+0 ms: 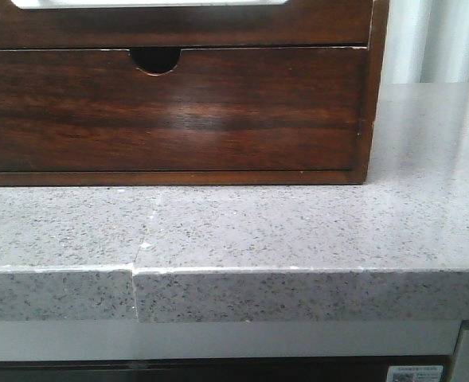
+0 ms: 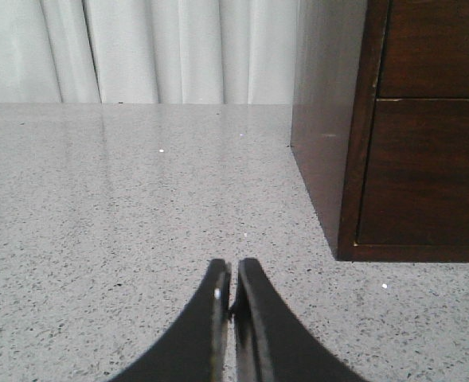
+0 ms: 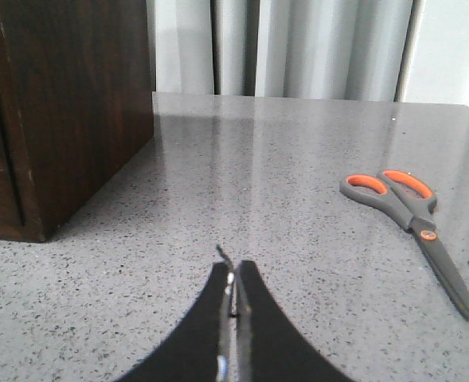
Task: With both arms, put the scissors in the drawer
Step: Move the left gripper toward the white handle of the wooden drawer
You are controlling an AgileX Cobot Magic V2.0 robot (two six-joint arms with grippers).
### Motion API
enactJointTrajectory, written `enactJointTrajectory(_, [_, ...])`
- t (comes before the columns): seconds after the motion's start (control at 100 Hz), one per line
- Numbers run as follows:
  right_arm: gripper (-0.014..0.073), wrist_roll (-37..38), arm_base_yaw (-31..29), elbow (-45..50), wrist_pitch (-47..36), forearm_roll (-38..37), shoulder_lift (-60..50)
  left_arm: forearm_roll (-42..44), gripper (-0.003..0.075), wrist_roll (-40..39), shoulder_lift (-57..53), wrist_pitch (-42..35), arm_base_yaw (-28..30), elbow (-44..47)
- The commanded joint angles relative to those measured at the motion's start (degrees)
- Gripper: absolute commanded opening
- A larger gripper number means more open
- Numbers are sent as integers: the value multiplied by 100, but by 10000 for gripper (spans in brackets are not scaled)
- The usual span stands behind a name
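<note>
Scissors (image 3: pixel 413 219): flat on the surface (image 3: pixel 282 199), blades shut — orange-lined handles toward 11 o'clock, tip toward 5 in the right wrist view.
Drawer (image 1: pixel 170 24): shut, in the cabinet (image 1: pixel 170 111).
Left pincer (image 2: pixel 232 274): pressed together, empty.
Right pincer (image 3: pixel 234 274): pressed together, empty.

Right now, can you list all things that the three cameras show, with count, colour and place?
wooden cabinet: one, dark reddish-brown, at the back of the countertop.
notched drawer front: one, dark reddish-brown, in the cabinet, closed.
scissors: one pair, grey with orange handle linings, flat on the countertop, apart from the cabinet, closed.
countertop: one, grey speckled stone.
curtain: white, behind the countertop.
left gripper: black fingers together, above bare countertop.
right gripper: black fingers together, short of the scissors.
</note>
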Motion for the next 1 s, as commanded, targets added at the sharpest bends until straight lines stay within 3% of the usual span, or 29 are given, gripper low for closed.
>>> enactJointTrajectory(0.0, [-69, -33, -2, 97, -518, 9, -116, -9, -20, -48, -182, -475, 2, 204])
enactJointTrajectory(0.83, [-69, -33, -2, 85, -694, -12, -116, -9, -20, -48, -182, -700, 2, 204])
enactJointTrajectory(0.99, [-69, -33, -2, -310, -563, 136, -116, -121, -20, -48, -182, -866, 2, -113])
